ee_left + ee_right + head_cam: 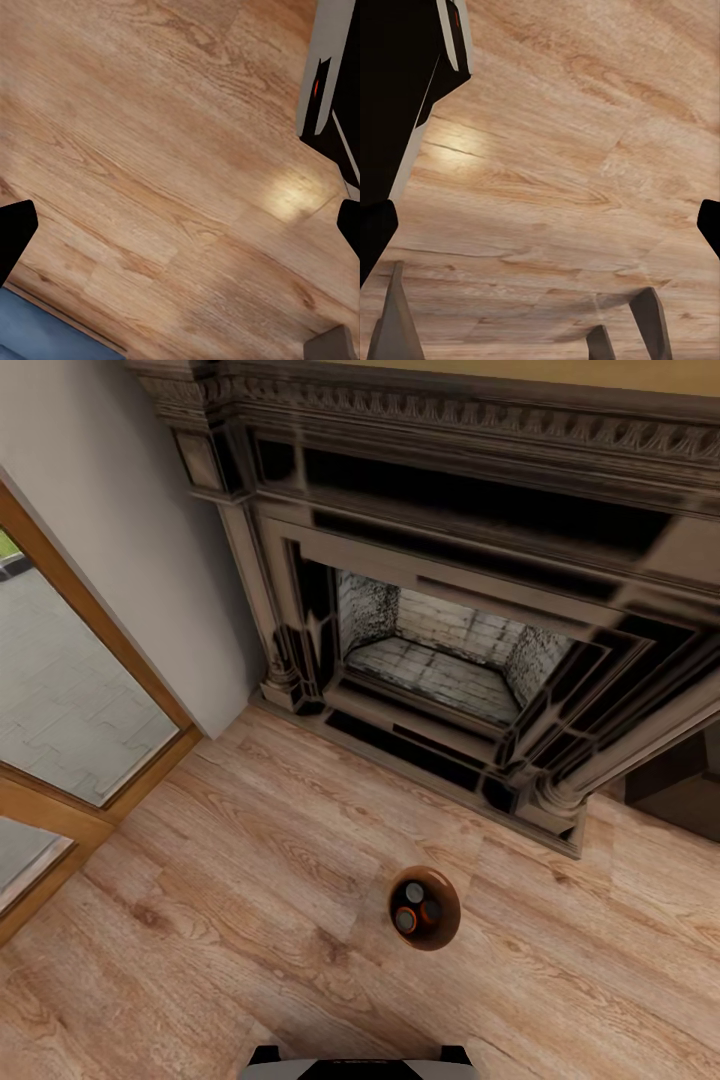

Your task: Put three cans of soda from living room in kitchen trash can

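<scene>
Bucket: on the wood floor before the fireplace, three cans already inside, as I read it. Left gripper and right gripper: fingers wide apart, empty. Remaining, I judge: moving the bucket to the kitchen.

Both arms hang low and point at the floor, the left gripper and the right gripper each with its dark fingertips spread wide apart and nothing held between them.
</scene>
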{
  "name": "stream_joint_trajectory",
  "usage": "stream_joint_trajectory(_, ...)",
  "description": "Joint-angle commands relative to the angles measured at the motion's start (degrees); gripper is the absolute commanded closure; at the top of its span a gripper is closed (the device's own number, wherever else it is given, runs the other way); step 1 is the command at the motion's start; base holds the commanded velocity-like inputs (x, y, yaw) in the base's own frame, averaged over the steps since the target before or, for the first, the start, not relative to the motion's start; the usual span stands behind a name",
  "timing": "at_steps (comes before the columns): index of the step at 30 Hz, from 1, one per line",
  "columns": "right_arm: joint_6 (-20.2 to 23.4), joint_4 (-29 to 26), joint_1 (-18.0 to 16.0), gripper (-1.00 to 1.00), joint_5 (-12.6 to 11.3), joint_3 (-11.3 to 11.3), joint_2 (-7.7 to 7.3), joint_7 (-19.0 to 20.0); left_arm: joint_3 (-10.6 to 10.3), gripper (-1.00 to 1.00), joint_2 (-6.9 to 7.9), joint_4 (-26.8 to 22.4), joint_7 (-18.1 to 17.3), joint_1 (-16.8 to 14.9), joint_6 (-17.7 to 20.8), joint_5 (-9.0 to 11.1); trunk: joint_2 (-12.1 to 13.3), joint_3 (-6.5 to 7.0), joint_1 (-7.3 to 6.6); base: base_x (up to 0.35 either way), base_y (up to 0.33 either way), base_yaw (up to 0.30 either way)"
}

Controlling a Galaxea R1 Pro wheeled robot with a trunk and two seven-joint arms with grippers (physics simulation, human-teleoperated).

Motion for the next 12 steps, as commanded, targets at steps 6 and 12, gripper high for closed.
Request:
stream_joint_trajectory(6, -0.01, 0.01, 0.00, -1.00, -0.02, 0.00, 0.00, 0.00, -0.02, -1.00, 0.00, 0.00, 0.00, 0.00, -0.01, 0.00, 0.00, 0.00, 0.00, 0.000, 0.000, 0.000)
stream_joint_trajectory(12, -0.01, 0.01, 0.00, -1.00, -0.03, 0.00, 0.00, 0.00, -0.02, -1.00, 0.00, 0.00, 0.00, 0.00, -0.01, 0.00, 0.00, 0.00, 0.00, 0.000, 0.000, 0.000)
